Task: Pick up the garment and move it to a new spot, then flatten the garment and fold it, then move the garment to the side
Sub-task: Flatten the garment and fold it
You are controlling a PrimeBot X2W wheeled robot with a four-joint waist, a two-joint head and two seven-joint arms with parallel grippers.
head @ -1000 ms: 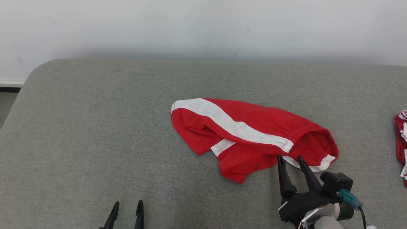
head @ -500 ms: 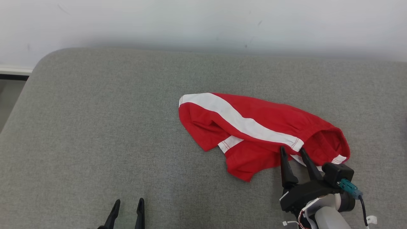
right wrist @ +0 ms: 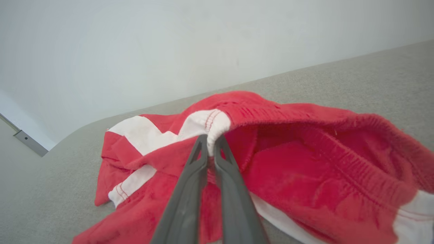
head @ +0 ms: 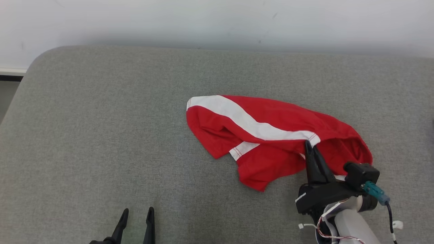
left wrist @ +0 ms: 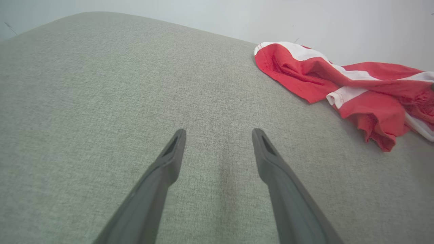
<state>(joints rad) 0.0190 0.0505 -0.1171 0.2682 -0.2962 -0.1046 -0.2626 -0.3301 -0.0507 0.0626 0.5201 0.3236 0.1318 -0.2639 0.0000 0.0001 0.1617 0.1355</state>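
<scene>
Garment (head: 278, 117) waistband — between right jaws

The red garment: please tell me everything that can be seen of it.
The red garment looks like soft knit shorts with a white side stripe and a gathered elastic waistband. It lies crumpled on the grey fabric surface, right of centre. The right gripper is shut on its waistband edge, at the stripe's end.
</scene>
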